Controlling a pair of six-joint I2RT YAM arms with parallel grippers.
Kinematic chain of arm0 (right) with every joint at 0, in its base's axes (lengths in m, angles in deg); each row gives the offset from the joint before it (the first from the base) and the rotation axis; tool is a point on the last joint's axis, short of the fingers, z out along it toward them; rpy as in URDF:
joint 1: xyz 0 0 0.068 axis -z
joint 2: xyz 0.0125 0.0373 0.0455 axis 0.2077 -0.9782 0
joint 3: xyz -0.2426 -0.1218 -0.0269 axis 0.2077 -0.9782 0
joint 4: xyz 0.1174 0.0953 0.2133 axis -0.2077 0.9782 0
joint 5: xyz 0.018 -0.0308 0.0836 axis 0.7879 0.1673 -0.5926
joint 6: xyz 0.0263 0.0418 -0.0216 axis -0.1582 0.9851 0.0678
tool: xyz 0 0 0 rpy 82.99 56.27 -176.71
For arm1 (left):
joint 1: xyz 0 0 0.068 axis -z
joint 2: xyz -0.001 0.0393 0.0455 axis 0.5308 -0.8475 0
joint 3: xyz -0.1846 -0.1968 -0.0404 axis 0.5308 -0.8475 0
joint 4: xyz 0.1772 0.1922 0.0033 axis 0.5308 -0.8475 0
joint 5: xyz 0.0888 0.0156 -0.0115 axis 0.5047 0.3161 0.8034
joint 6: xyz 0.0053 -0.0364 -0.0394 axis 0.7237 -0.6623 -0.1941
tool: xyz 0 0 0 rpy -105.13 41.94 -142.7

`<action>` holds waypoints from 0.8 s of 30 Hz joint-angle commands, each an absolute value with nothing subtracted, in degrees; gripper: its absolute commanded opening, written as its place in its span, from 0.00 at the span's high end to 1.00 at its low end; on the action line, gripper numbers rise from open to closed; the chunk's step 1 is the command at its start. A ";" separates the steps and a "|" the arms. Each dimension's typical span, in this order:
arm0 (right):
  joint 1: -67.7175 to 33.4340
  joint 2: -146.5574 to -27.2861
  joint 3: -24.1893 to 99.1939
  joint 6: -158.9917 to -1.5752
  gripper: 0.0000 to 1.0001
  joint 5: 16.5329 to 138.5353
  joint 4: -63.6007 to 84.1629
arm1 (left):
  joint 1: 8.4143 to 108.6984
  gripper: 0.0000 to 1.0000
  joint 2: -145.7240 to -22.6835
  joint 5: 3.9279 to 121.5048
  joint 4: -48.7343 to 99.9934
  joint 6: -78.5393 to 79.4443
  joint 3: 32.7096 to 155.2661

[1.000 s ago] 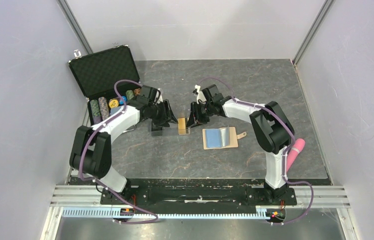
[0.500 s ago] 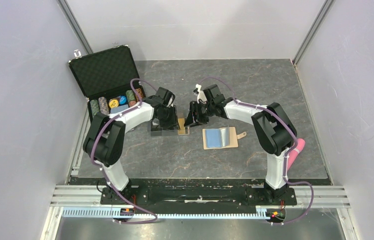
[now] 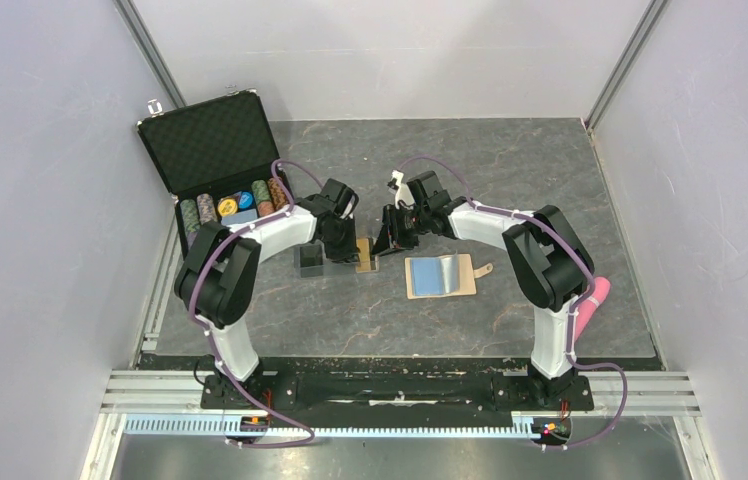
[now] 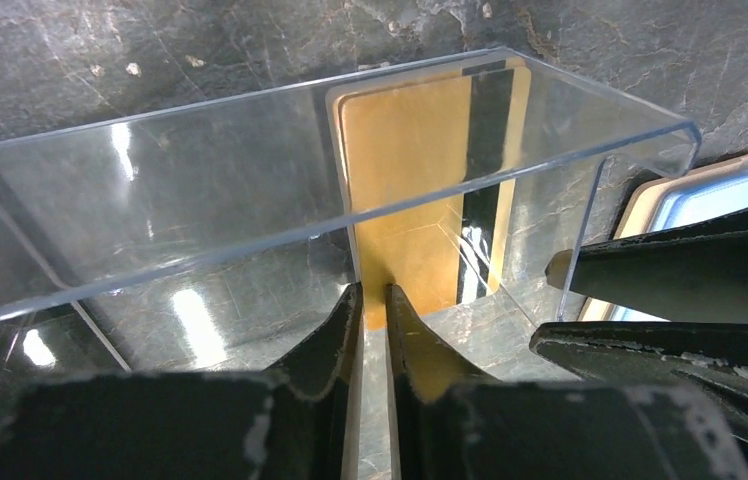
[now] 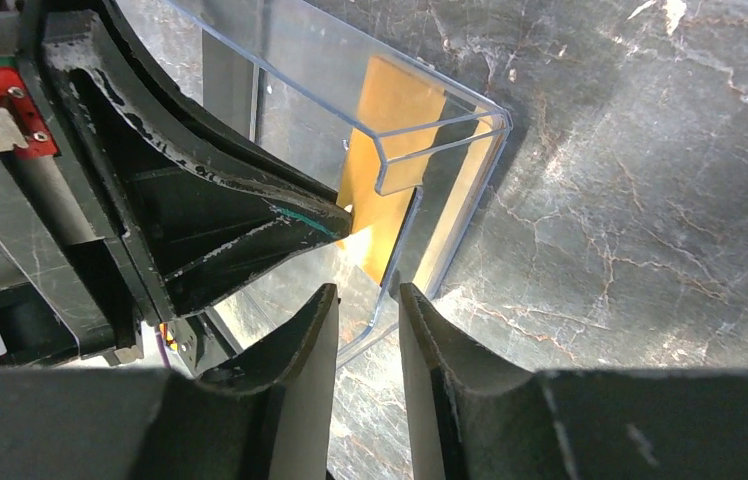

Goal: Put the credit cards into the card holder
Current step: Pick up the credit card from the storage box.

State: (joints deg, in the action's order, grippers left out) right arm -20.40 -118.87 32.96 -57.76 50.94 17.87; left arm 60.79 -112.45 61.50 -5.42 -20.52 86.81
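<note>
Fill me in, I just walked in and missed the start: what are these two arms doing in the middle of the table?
Both arms meet at a clear plastic case that holds a gold credit card. The left gripper reaches into the case and pinches the card's near edge. The right gripper straddles the case's end wall, apparently to steady it. The tan card holder lies open beside them, blue lining up, with no card in it yet.
</note>
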 commanded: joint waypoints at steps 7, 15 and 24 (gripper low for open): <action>-20.69 -116.47 32.31 -58.28 0.70 49.05 15.97 | 63.22 0.67 -112.20 66.22 -10.25 -15.14 93.44; -20.71 -116.70 32.27 -58.45 0.71 48.74 15.99 | 64.40 0.62 -115.37 67.73 -12.58 -14.01 95.54; -20.71 -116.93 32.18 -58.58 0.71 48.44 15.93 | 64.41 0.45 -110.33 74.54 -12.28 -14.83 93.16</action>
State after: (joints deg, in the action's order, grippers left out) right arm -20.42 -118.81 32.43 -58.02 50.21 17.46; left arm 64.33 -114.84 69.57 -12.42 -16.06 93.83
